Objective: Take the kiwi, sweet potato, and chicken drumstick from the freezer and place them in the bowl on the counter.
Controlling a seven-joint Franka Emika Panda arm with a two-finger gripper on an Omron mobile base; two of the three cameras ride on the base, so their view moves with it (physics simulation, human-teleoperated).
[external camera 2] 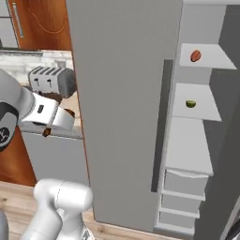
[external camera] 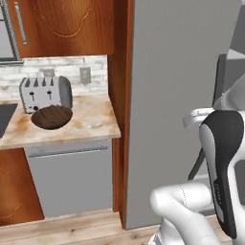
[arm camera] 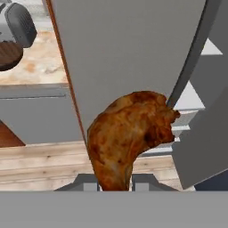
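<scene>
No writing, label, brand, number or sign can be read anywhere. The flat matte grey freezer door [external camera 2: 124,93] is blank, the silver four-slot toaster [external camera: 45,93] carries no legible marking (its front shows only slots and small dark levers), and the beige marbled stone counter [external camera: 91,119] has only its rusty blotches. The robot's white arm shows a small round dark mark on a joint in the right base view, too blurred to read as any letter or logo.
</scene>
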